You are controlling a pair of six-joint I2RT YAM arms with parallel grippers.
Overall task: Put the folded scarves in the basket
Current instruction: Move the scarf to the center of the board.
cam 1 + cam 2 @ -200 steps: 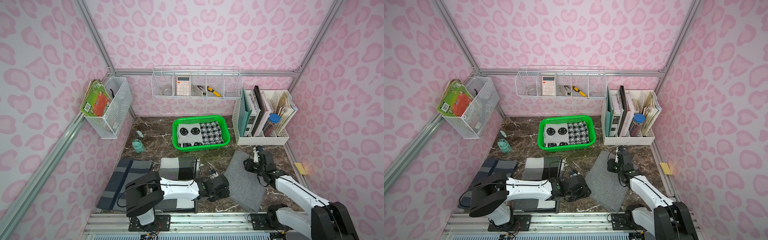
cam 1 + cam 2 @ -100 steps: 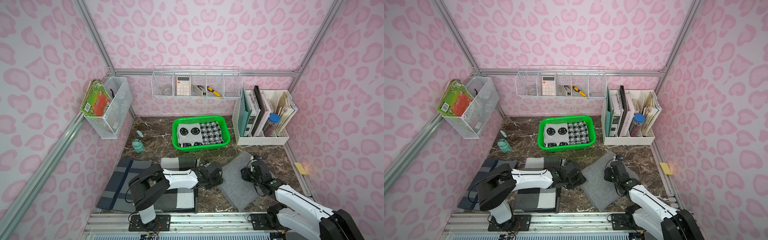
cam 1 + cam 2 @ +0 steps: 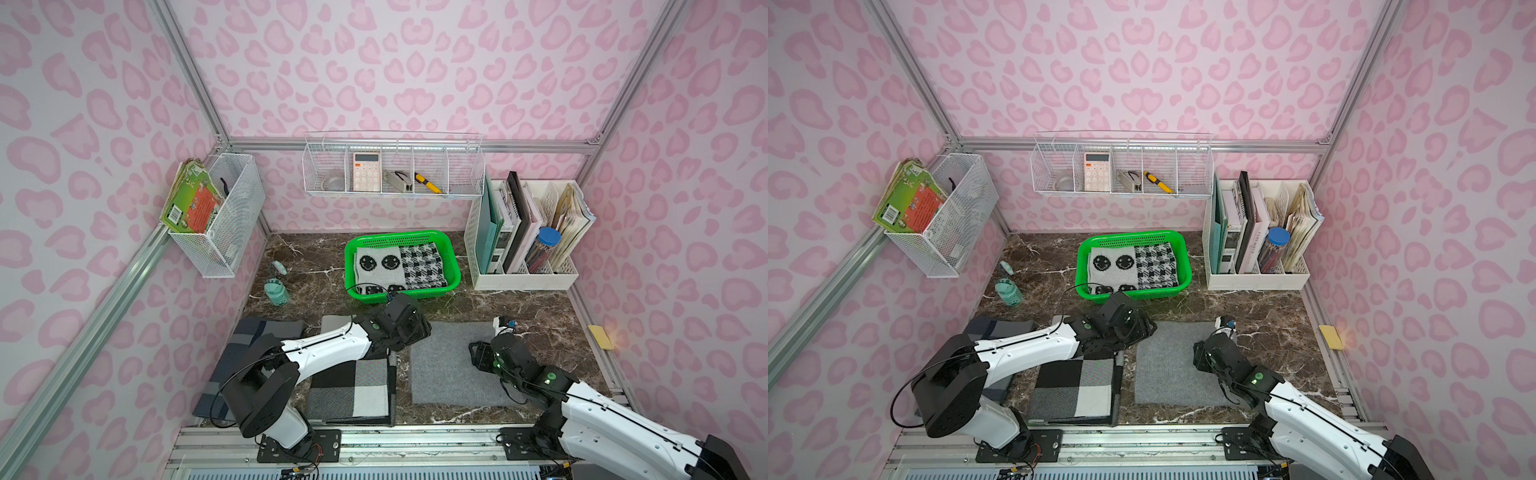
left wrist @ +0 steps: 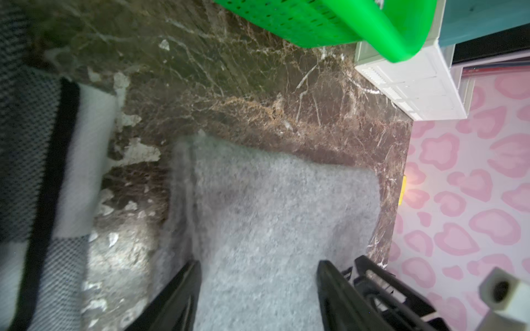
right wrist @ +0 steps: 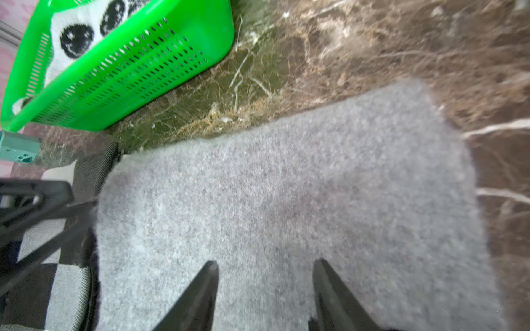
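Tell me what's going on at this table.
A grey fuzzy folded scarf lies flat on the brown marble table. The left gripper and right gripper hang over opposite edges of it, jaws open, holding nothing. The bright green perforated plastic basket behind it already holds a black-and-white patterned scarf.

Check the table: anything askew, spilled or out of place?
Nothing spilled or damaged. The grey folded scarf lies flat, not yet in the green basket, which already holds a patterned scarf. A yellow pad lies outside the tabletop's edge.
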